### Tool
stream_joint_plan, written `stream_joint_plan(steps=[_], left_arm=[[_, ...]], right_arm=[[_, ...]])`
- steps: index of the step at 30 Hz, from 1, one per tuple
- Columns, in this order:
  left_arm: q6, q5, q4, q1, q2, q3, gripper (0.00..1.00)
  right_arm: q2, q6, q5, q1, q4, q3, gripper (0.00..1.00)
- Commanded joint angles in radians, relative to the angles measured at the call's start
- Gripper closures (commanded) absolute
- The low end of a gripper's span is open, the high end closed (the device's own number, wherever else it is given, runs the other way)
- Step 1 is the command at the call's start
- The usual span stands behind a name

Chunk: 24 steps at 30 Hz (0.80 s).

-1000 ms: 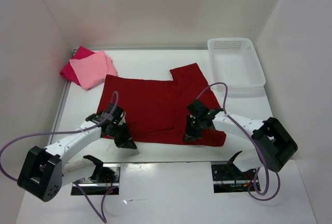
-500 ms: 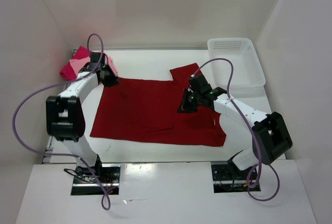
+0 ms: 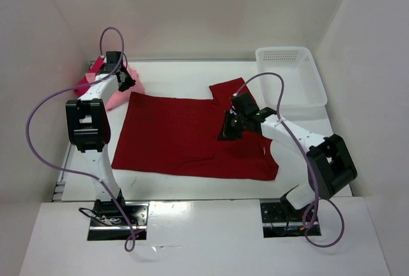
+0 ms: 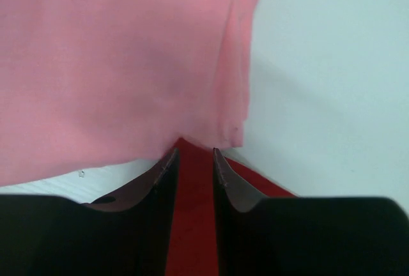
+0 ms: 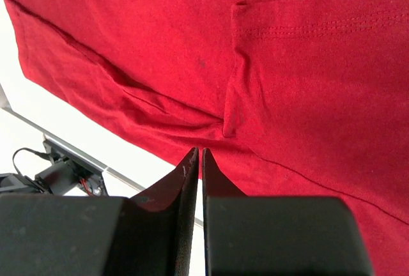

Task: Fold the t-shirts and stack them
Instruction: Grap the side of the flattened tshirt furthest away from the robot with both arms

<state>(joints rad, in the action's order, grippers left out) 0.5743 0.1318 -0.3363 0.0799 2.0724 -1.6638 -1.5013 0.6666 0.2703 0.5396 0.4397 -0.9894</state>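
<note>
The dark red cloth short-sleeved t-shirt lies spread flat on the white desk, one sleeve pointing away from the arm bases. The left fingers hang over this shirt's far left corner. They stand apart with a narrow gap, and dark red cloth shows below and between them, but nothing is clamped. Just beyond their tips lies the folded edge of the pale pink cloth shirt, which touches that same corner and rests on the bright crimson-pink shirt, itself farther out from the dark red shirt's far left corner. The left arm is stretched far forward along the shirt's left edge, its wrist bent down at the end. The right fingers are closed together on nothing, poised low over the dark red shirt's right half beside a raised crease. The right arm bends at the elbow and reaches in across the shirt's right edge. A white plastic lattice basket sits beyond the shirt's far right side.
</note>
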Motion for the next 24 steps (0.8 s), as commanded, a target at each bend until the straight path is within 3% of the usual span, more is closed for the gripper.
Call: stream_joint_plan(steps=[1, 16, 19, 24], left_arm=[[-0.048, 0.052, -0.012, 0.004, 0.047, -0.036, 0.65], [-0.057, 0.025, -0.012, 0.004, 0.109, -0.074, 0.62], [-0.057, 0.025, -0.012, 0.004, 0.109, -0.074, 0.66], [-0.057, 0.025, -0.003, 0.004, 0.118, -0.074, 0.79]], right_arm=[[-0.031, -0.016, -0.002, -0.004, -0.044, -0.04, 0.91], [-0.071, -0.016, 0.029, -0.004, -0.071, -0.057, 0.91], [-0.071, -0.016, 0.02, -0.004, -0.071, -0.046, 0.89], [-0.08, -0.016, 0.02, -0.035, -0.071, -0.101, 0.69]])
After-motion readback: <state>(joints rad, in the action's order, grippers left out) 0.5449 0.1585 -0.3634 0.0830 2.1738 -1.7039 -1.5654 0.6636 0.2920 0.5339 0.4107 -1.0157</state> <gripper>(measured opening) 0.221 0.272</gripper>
